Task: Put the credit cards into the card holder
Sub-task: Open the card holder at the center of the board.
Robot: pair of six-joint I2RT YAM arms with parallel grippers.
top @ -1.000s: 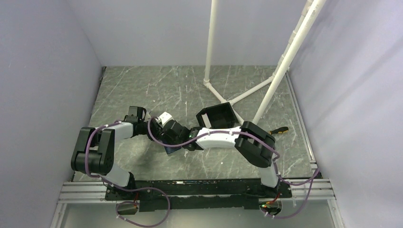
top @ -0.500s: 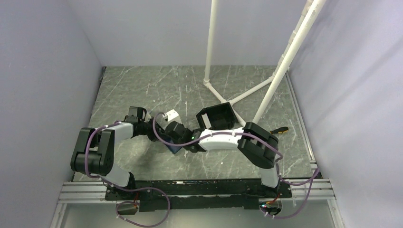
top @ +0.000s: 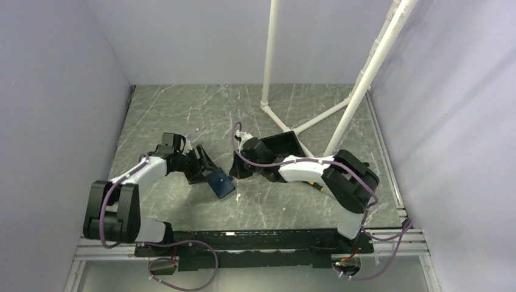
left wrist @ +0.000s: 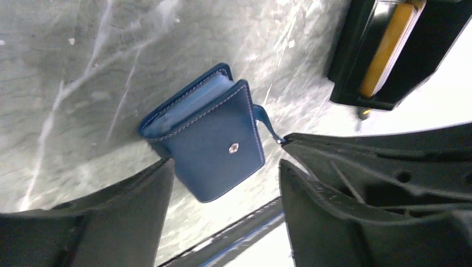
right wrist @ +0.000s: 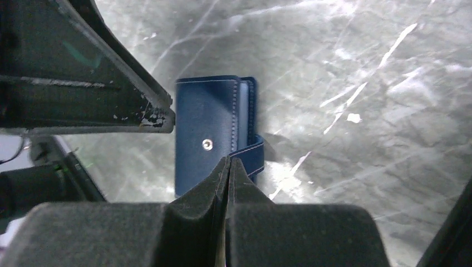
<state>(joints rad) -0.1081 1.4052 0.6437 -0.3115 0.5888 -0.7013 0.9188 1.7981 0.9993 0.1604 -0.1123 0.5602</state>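
Grey marbled stone tabletop point(top: 182, 115), walled in pale lilac, carries everything. Nearest the arm bases lies the small dark-blue stitched card holder point(top: 221, 184), flat on the stone, its flap folded over and its strap drawn out at one side. A second ago both arms were huddled over it, the left one shut, with the right gripper's white mount showing between them; now they have parted. The left gripper point(top: 205, 168) has sprung wide just behind the holder, its black fingers point(left wrist: 139, 211) flanking it without clasping it. The right gripper point(right wrist: 228, 162) has drawn back toward the black open plastic box point(top: 285, 145), jaws pressed together on the holder's strap. A card may already be in the pale inner pocket whose edge peeps from under the flap, though that cannot be confirmed. In the left wrist view an orange-gold slab point(left wrist: 387, 47) stands edge-on in a black frame beyond, likely the card left to fetch. Farthest off rise the white plastic pipes point(top: 271, 55). No brand, label or lettering is legible: only white stitching and a round silver snap stud point(left wrist: 234, 148) on the flap.
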